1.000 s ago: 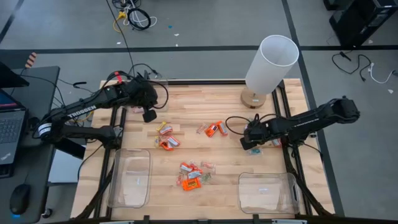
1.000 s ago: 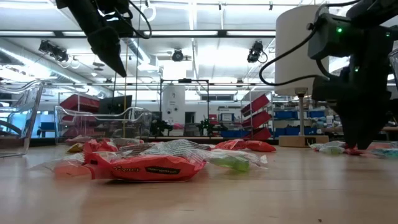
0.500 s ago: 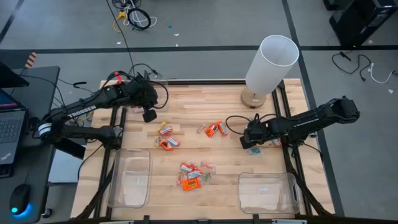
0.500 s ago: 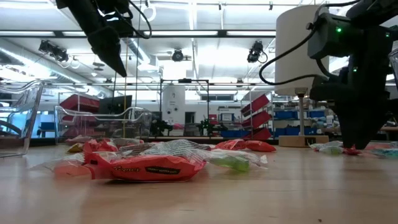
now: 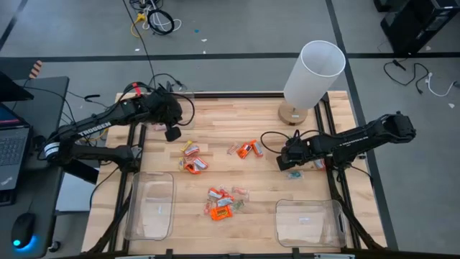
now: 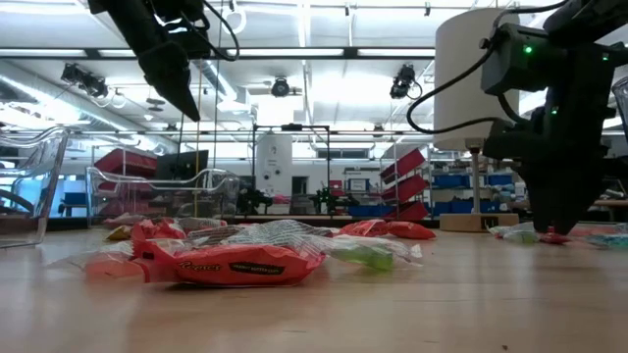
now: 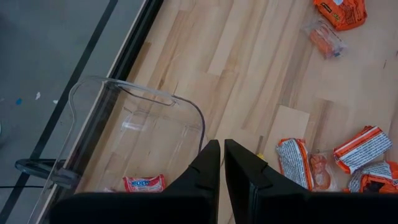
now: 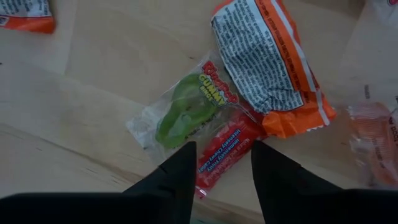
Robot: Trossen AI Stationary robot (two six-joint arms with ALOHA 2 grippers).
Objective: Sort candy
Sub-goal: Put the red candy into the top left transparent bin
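The right gripper (image 8: 221,171) has opened a little more than a second ago; it stands low over a red candy (image 8: 225,151) near the worktop's (image 5: 251,122) right side, fingers part open, not holding it. The left gripper (image 7: 222,163) stays raised by the back-left bin (image 7: 134,134), fingers closed, empty.

Bright even overhead light; ceiling glare in low view; foreground tabletop (image 6: 471,304) blurred.

Candy (image 5: 221,203) lies scattered mid-tabletop (image 5: 251,115), between two bins (image 5: 149,206) at the near corners. A lamp (image 5: 310,75) stands at the far right, the right pincer (image 5: 290,166) just before it.
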